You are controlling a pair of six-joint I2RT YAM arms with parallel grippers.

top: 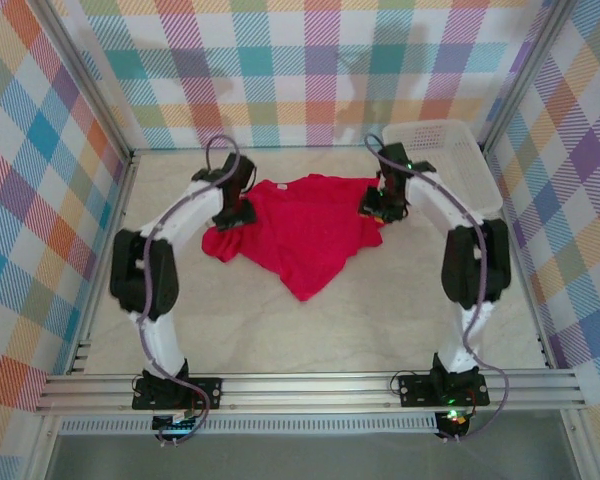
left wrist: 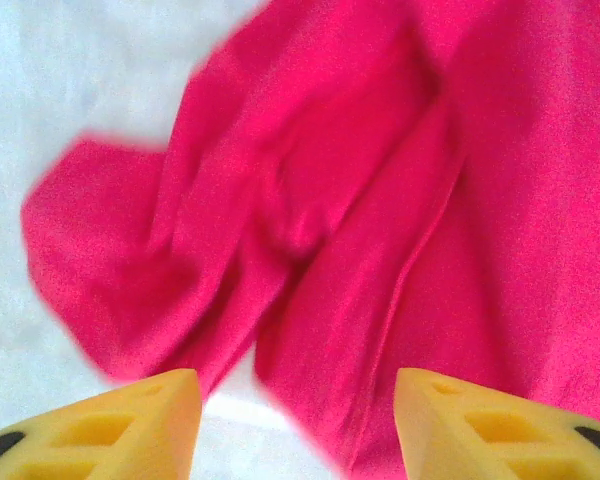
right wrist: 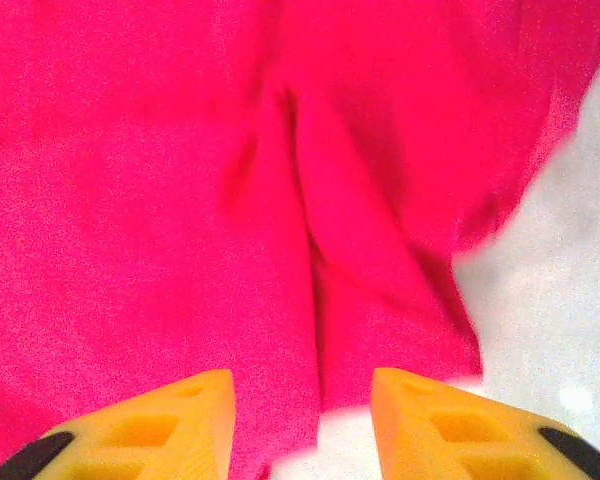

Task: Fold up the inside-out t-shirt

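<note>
Inside-out t-shirt (top: 305, 232) lying crumpled toward table (top: 280, 330) far edge. My left gripper (left wrist: 295, 380), right gripper (right wrist: 302, 378) hovering open, gripping nothing, over its side edges.

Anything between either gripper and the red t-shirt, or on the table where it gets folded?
Nothing visible. Both open, the left gripper and right gripper sit at the edges of the crumpled bright red fabric t-shirt. The white plastic basket stands at the far right, apart from it.
</note>
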